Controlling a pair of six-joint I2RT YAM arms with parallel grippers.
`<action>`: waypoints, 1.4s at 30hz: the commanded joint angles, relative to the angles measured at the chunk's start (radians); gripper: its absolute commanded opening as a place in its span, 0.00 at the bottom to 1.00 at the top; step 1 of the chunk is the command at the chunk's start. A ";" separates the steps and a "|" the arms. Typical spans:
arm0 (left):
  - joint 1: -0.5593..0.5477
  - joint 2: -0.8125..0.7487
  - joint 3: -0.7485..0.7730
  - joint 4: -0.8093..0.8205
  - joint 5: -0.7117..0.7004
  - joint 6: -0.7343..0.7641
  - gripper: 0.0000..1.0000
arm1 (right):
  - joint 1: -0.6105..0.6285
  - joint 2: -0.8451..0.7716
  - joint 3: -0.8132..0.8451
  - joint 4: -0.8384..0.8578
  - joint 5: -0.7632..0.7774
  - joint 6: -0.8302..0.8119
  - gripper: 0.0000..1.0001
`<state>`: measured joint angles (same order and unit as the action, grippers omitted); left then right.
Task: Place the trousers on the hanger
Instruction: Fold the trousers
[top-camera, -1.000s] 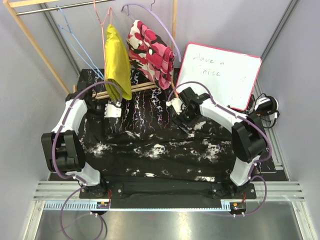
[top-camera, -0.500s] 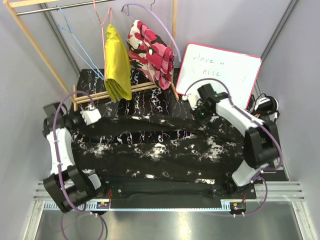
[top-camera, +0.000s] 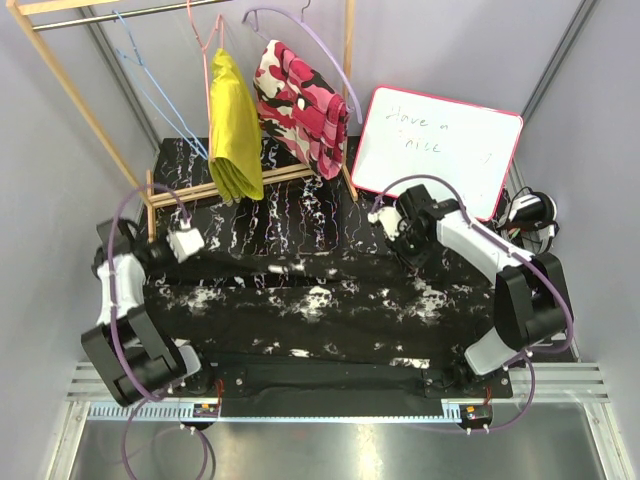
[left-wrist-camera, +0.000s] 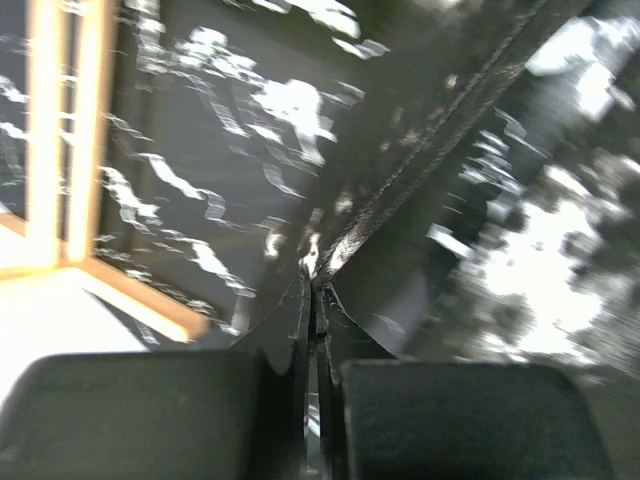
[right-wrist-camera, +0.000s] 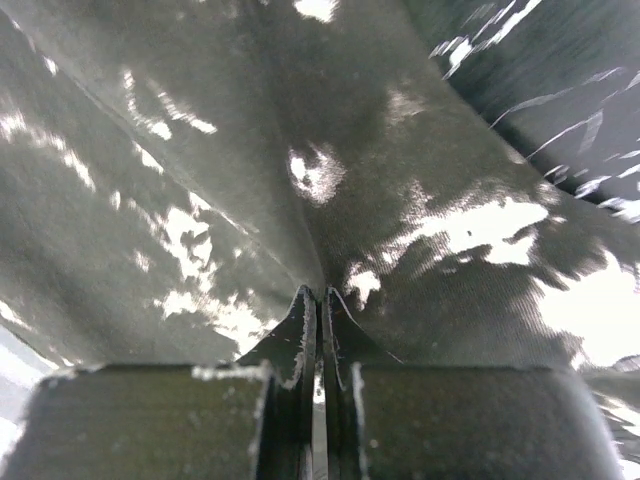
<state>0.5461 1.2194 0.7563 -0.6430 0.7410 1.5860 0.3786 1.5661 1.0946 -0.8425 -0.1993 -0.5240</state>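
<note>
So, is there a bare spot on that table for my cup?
Only the veined strip of tabletop between the wooden rack foot and the far edge of the trousers, left of the whiteboard. The near half lies under them, held by the left gripper and right gripper.

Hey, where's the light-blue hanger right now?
In the top view, the light-blue hanger hangs at the far left on the wooden rack, just left of the pink hanger that carries the yellow garment.

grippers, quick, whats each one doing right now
left gripper: closed, pinching a fold of the trousers
right gripper: closed, also pinching the trousers
</note>
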 joint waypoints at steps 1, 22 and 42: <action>-0.028 0.066 0.294 0.089 0.110 -0.258 0.00 | -0.004 0.012 0.138 -0.012 0.067 -0.013 0.00; 0.190 0.120 0.206 -0.440 0.015 0.304 0.71 | 0.052 -0.043 -0.032 -0.104 0.004 -0.085 0.67; -0.084 0.483 0.484 -0.219 -0.209 -0.092 0.79 | -0.296 0.155 0.266 -0.098 0.067 -0.208 0.59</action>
<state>0.4931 1.6279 1.1561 -0.9291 0.6254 1.5745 0.1062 1.6978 1.2850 -0.9424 -0.1471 -0.6678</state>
